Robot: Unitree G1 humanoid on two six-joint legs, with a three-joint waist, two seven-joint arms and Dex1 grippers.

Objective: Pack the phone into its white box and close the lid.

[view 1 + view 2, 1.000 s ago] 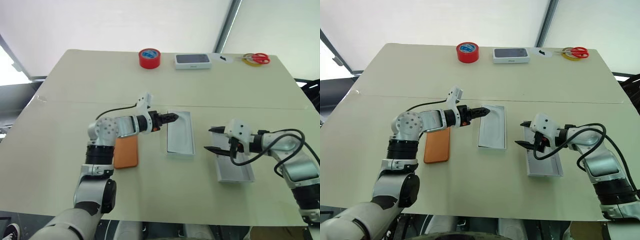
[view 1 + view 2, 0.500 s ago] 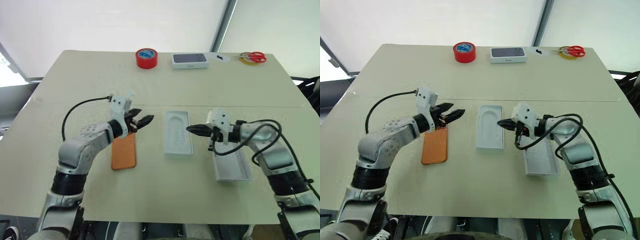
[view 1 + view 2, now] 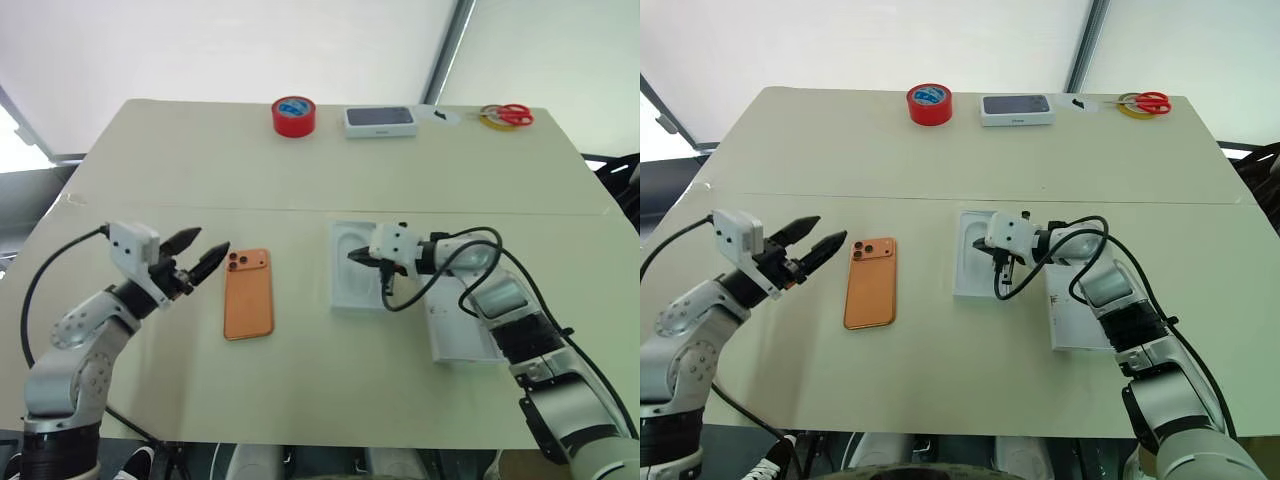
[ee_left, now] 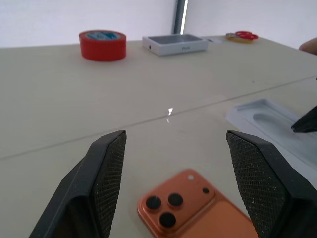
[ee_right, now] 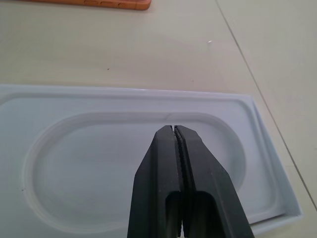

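Beige tabletop (image 3: 150,160) carries everything, with a seam line running across its middle. Largest of the task's things is a shallow white tray (image 3: 462,335) lying lengthwise near the right side under the right arm; whether it is the lid or the white box cannot be told, since its inner floor is mostly hidden. Just to its left lies a white insert (image 3: 350,285) with a rounded oval recess pressed into it, pale and smooth. The phone (image 3: 248,293) lies flat on its face to the left of the insert and apart from it: orange, with rounded corners, three dark lenses clustered in a raised square at its far corner (image 4: 171,207). The right gripper (image 5: 174,130) points down over the far end of the insert's recess, its two black fingers pressed together with nothing between them. The left gripper (image 3: 196,254) hangs above the tabletop just left of the phone, well clear of it, its fingers (image 4: 106,173) spread wide and empty, aimed toward the phone's lens end. Along the far edge stand a red tape roll (image 3: 294,116), a closed white box with a dark top (image 3: 380,121), and red-handled scissors (image 3: 510,115) on a yellow ring.
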